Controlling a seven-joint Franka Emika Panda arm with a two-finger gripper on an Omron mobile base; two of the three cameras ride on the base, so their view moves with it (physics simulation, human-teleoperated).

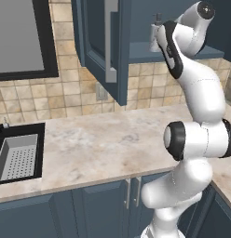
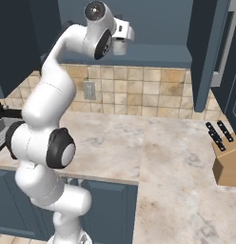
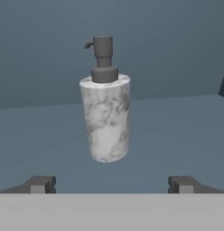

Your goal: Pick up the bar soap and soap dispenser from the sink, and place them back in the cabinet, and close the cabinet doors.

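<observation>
Soap dispenser (image 3: 105,116) upright on the cabinet (image 1: 96,46) shelf, jaws spread wide before the dispenser, apart from it, pinching nothing

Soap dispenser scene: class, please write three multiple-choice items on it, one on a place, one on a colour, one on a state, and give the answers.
1. Where does the soap dispenser stand?
A. in the sink
B. on the blue shelf of the cabinet
C. on the counter

2. What colour is its pump top?
A. dark grey
B. silver
C. orange

3. How do the jaws of the gripper stand?
A. shut on the dispenser
B. shut on nothing
C. open, apart from the dispenser

Answers:
1 B, the hand view shows it upright on the blue shelf.
2 A, the pump is dark grey above the white marbled body.
3 C, the two fingertips sit wide apart below the bottle without touching it.
</observation>
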